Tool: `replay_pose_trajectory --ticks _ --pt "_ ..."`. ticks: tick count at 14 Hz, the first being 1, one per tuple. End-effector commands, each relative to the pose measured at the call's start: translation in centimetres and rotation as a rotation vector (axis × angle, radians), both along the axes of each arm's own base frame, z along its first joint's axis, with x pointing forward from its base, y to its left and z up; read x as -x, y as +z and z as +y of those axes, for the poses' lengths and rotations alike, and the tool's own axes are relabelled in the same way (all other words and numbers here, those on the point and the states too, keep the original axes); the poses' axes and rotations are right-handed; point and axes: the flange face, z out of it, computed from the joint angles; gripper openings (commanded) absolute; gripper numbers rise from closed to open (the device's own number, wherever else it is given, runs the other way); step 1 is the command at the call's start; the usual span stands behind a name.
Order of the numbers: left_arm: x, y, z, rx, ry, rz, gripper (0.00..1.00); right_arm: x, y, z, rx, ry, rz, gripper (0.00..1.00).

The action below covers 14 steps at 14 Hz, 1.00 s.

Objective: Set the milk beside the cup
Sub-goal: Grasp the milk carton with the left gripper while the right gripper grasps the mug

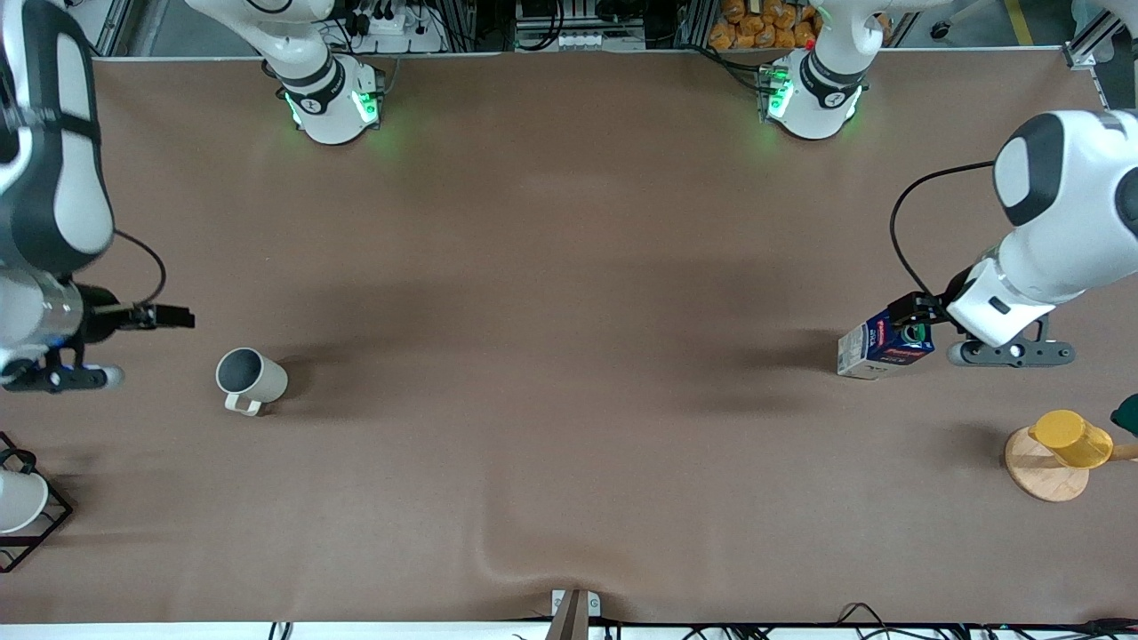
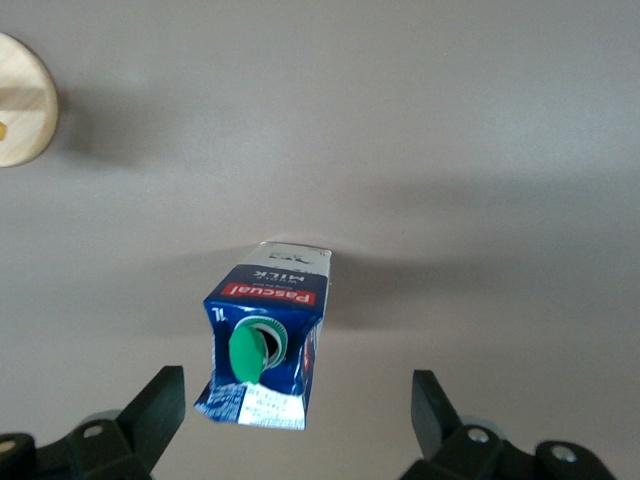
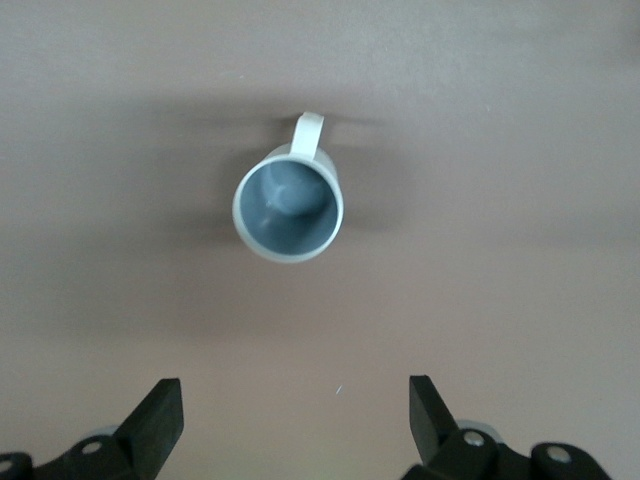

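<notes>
We logged the right gripper (image 3: 290, 425) with its fingers spread and nothing between them, up over the table (image 1: 569, 373) beside the cup (image 1: 250, 380) at the right arm's end. The cup stood upright on the table. Well apart, at the left arm's end, the milk (image 1: 883, 347) stood on the table. The left gripper (image 2: 298, 420) hung above it, fingers spread, clear of the carton.
</notes>
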Motion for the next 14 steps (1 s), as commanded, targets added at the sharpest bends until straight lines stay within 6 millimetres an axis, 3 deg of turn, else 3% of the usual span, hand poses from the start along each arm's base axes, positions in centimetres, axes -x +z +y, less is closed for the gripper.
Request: replay_pose_trajectory --ticks 1,8,10,13,14 --pt "1.0 -2.2 0.4 -0.019 -0.023 -0.014 1.00 -1.7 -4.2 -2.2 -0.022 0.065 -0.027 1.00" --pt "0.6 -6.0 2.3 -0.014 -0.054 0.015 1.00 -2.8 -12.5 -2.0 -0.033 0.086 -0.003 1.00" --pt "0.4 -6.9 2.3 -0.013 -0.054 0.023 1.00 -2.9 -16.2 -2.1 -0.035 0.090 0.011 1.00" --pt "0.4 -7.4 2.6 -0.031 -0.071 0.028 1.00 -2.9 -16.5 -1.9 -0.035 0.092 0.014 1.00" --pt "0.5 -7.4 2.7 -0.063 -0.095 0.029 1.00 -2.8 -17.3 -0.9 -0.039 0.104 0.029 0.42"
